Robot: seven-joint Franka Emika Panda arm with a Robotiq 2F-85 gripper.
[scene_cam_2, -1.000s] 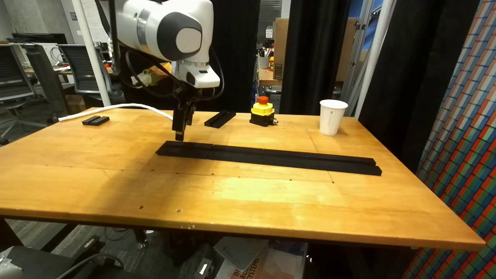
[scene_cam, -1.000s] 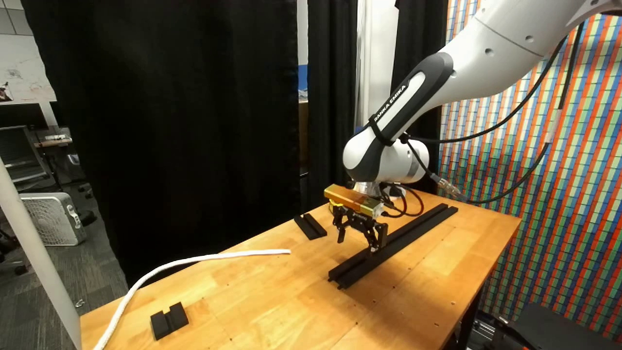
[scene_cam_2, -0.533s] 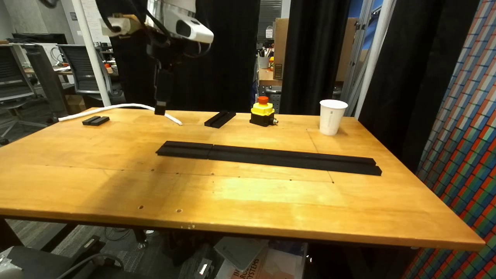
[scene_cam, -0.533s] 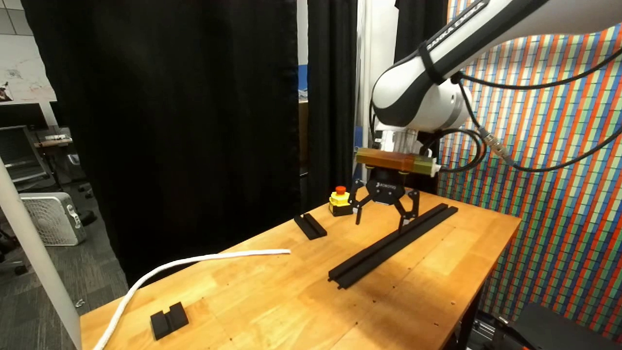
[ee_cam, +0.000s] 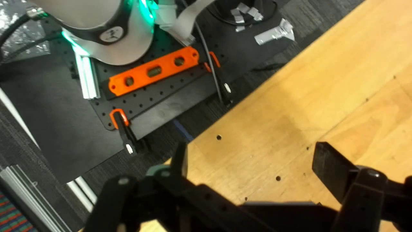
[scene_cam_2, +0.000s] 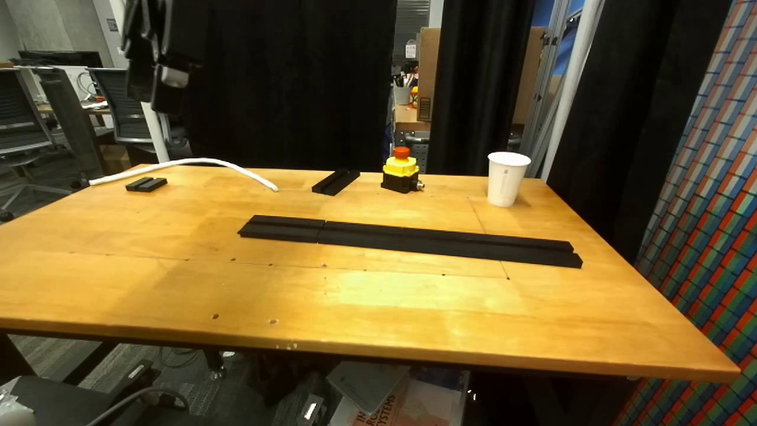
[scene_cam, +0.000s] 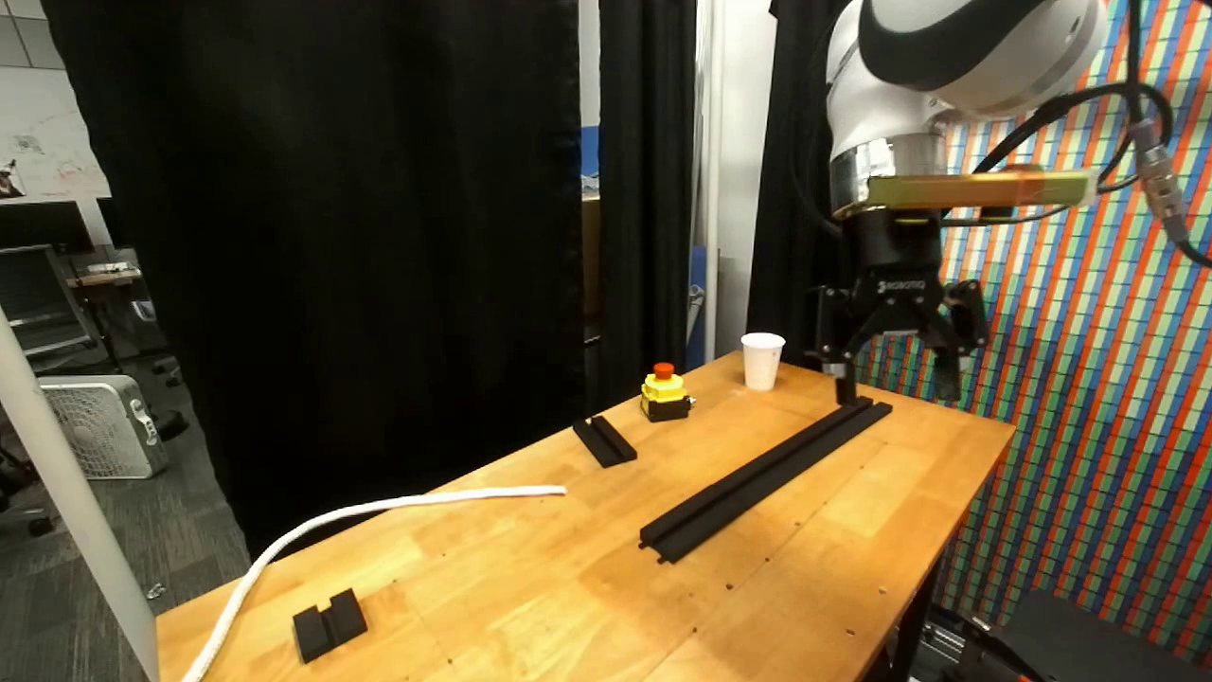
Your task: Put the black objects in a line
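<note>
Two to go, we reckon: in an exterior view a grooved black bar (scene_cam: 617, 441) lies between the emergency stop button (scene_cam: 665, 390) and the tip of the white rope (scene_cam: 409, 499), another black bar (scene_cam: 331, 627) beside that rope near a corner of the wooden table (scene_cam: 530, 587). The row of black bars (scene_cam: 772, 478) runs straight along the table, apart from both. Robotiq gripper (scene_cam: 898, 386) hangs well above the table, spread wide, holding nothing. In an exterior view we read a seam (scene_cam_2: 322, 232) in the row, maybe a fainter one further along; gripper high at upper left, dark and blurred. In the wrist view we see fingers (ee_cam: 334, 172) far apart, table and orange spirit level (ee_cam: 154, 71) beyond; no bar we can make out. Step, our call: between placements, line part built. Next, we judge: move over the bar by the stop button, come down astride its narrow width, clamp, lift, turn it to match, set it against a free end of the row, grooves lined up. Then the same for the corner one.
</note>
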